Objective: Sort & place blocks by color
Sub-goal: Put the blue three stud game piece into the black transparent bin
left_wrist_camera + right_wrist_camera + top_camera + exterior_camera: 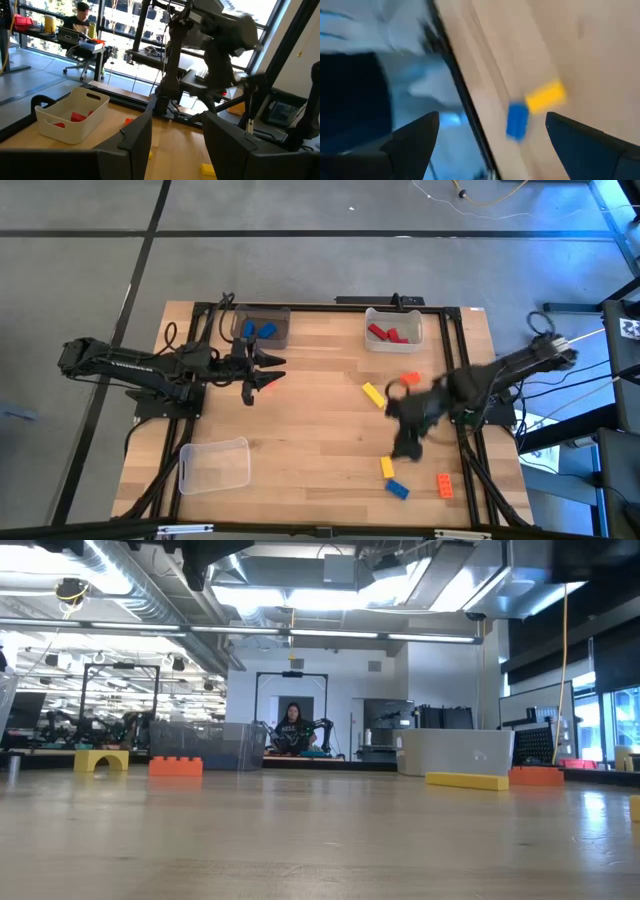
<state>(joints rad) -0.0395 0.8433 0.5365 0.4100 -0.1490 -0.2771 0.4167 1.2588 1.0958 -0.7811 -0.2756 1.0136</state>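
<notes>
Blocks lie on the wooden table (310,430): yellow (372,393) and orange (408,379) at mid right, and yellow (387,467), blue (398,488) and orange (444,485) near the front right. An orange block (265,383) lies below my left gripper (275,368), which hangs open and level above the table's left half. Nothing is between its fingers (135,142). My right gripper (405,442) slants down, open, above the front blocks. Its wrist view shows the blue block (517,120) and the yellow one (546,96) on the table between its spread fingers.
At the far edge stand a clear bin (262,328) holding blue blocks and a white bin (393,330) holding red ones. Another clear bin (213,465) sits at the front left. A yellow arch-shaped block (100,760) shows in the low view. A person (292,730) sits far behind the table.
</notes>
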